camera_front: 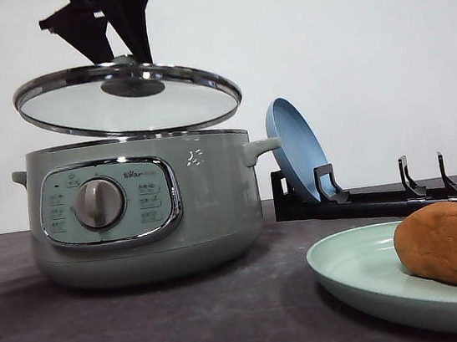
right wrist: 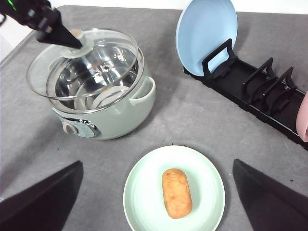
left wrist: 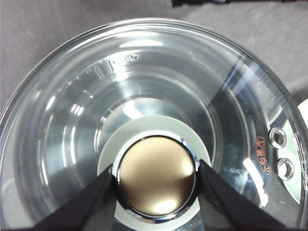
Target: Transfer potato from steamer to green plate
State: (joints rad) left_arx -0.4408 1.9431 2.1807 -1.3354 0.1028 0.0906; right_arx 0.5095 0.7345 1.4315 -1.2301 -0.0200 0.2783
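Note:
The oval orange-brown potato (camera_front: 455,242) (right wrist: 176,192) lies on the pale green plate (camera_front: 351,269) (right wrist: 144,187) at the table's front right. To the left stands the sage-green steamer (camera_front: 208,207) (right wrist: 130,113); what shows of its steel bowl holds no food. Its glass lid (camera_front: 177,102) (left wrist: 144,72) (right wrist: 106,57) hangs tilted just above the pot. My left gripper (camera_front: 126,62) (left wrist: 156,175) (right wrist: 72,41) is shut on the lid's knob (left wrist: 154,163). My right gripper (right wrist: 157,164) is open, well above the plate, with nothing between its fingers (right wrist: 53,197).
A blue plate (camera_front: 293,150) (right wrist: 207,33) stands on edge in a black dish rack (camera_front: 384,197) (right wrist: 260,91) behind the green plate. Something pink (right wrist: 303,118) sits at the rack's far end. A white wall closes the back.

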